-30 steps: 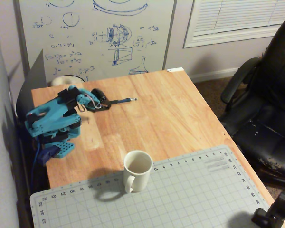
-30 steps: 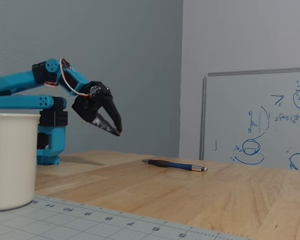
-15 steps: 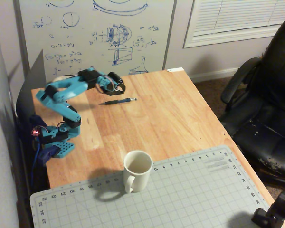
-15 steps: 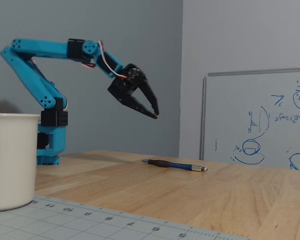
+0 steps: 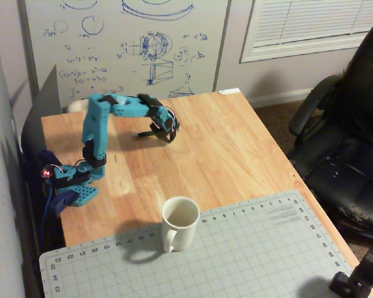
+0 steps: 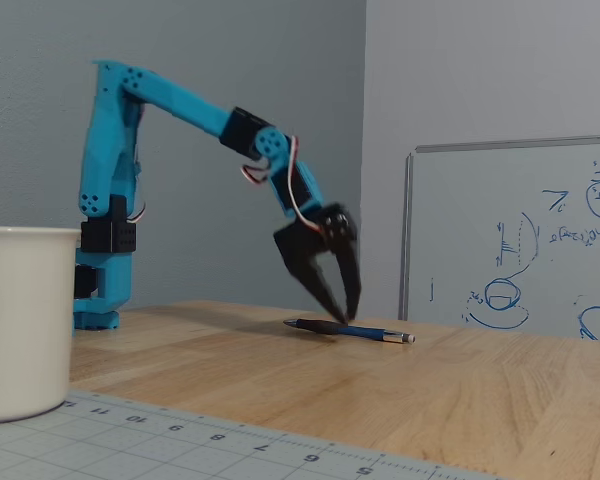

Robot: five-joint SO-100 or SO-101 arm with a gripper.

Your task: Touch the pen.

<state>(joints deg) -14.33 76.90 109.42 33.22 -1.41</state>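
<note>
The blue arm (image 6: 180,100) is reaching out from its base and bending down so that the black gripper (image 6: 342,314) is pointing at the table (image 5: 224,155). In the low fixed view its two fingers are standing apart in a moderate spread, holding nothing, with their tips right at the pen (image 6: 365,331). Whether they are actually touching it cannot be told.

The pen is lying flat on the bare wood of the table, dark blue-black with a small silvery end pointing toward the whiteboard (image 6: 520,240). In the high fixed view the gripper (image 5: 168,135) is covering most of the pen (image 5: 142,134), and only a short dark stretch is showing to the left of the fingers.

Taking the pen as the landmark: the white mug (image 5: 179,222) is standing upright well apart from it, toward the camera in the high fixed view, on the far edge of the grey cutting mat (image 5: 248,254). The mug is showing a pale, bare-looking inside from above. In the low fixed view the mug (image 6: 25,320) is filling the left foreground, and its inside is hidden there.

The arm's base (image 5: 71,183) is sitting at the table's left edge, left of the pen in the high fixed view. A black office chair (image 5: 348,143) is standing beyond the table's right side.
</note>
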